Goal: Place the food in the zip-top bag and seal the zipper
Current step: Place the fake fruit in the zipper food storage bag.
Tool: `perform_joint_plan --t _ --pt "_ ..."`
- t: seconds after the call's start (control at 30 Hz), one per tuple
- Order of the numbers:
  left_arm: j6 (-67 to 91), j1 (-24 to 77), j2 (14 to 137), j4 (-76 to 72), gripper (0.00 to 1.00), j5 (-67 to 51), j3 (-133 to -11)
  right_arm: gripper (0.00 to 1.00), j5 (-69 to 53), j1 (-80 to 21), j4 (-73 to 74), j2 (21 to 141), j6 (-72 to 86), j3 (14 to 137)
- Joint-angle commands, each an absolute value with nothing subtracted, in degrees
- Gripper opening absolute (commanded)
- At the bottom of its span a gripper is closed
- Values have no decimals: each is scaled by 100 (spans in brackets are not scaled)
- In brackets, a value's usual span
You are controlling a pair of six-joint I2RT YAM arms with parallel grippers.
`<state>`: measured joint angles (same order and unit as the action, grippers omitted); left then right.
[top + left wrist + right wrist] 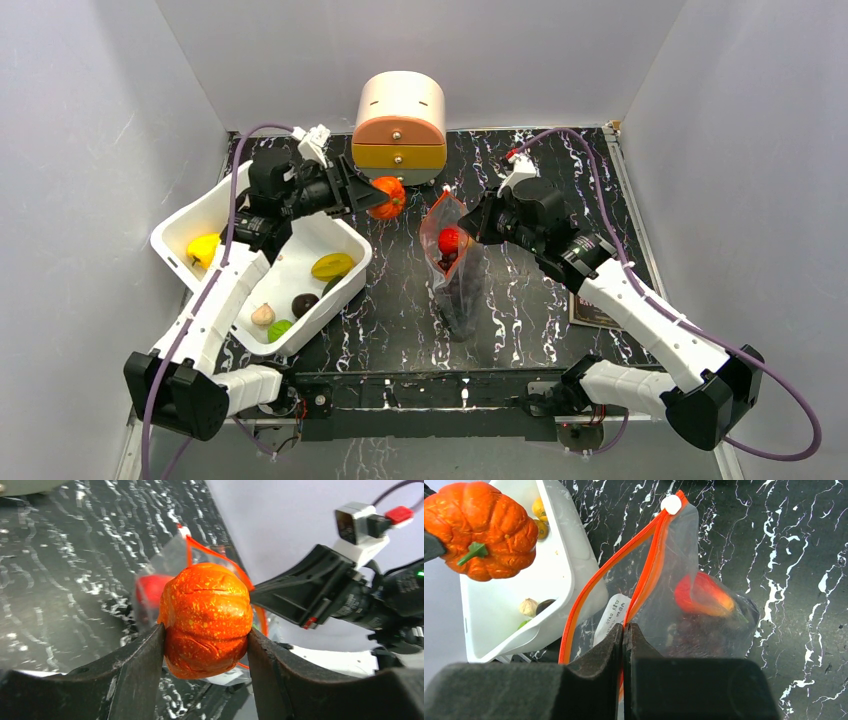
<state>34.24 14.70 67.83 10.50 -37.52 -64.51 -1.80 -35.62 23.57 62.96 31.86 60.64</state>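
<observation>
The left gripper (206, 636) pinches a toy orange pumpkin (206, 620) between both fingers, one on each flank, and holds it in the air above the black marble-patterned table (540, 310). The pumpkin's green stem points toward the right arm.

Just to the right of the pumpkin, and slightly nearer, stands the zip-top bag (452, 275), upright at the middle of the table with its mouth facing up. Pumpkin and bag are close but do not touch.

The right gripper (624, 630) is pressed together on the right-hand lip of the bag, pinching the red-orange zipper (644, 565) strip and keeping the bag standing. The mouth is a wide-open gap running from near to far, with the white slider tab (670, 504) at its far end. The left-hand lip bows out toward the pumpkin, so the opening faces the left arm.

Inside the bag lie a red piece (701, 596) and some darker food beneath it. More pieces, yellow, brown, green and pale, sit in the white tub (175, 225) on the left.

The coming move probably carries the pumpkin rightward over the opening. The pumpkin may still catch on the lip.
</observation>
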Motion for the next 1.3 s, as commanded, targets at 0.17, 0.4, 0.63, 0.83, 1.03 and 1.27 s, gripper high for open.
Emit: perform_joint_plan --t 0.17,0.4,0.63,0.83,1.03,1.27 --pt "4887 2201 7141 -535 22 -4018 -6314 0 -21 -3586 1889 6289 3185 6416" --pt "5220 2683 7449 -1045 22 -3984 -6229 0 26 -3585 1844 6302 3155 6453" --pt "5051 3037 7705 -872 21 -3768 -6249 0 8 -3580 1635 6227 3160 6434" --pt "4852 3142 7760 -429 23 -3551 -6252 0 71 -3585 1553 6053 3214 6317" --pt "4808 3202 7785 -115 28 -3491 -6349 0 55 -3582 1596 6082 3255 6355" --pt "4494 3224 7761 441 48 -3132 -6552 0 0 -3579 1547 6100 3296 6381"
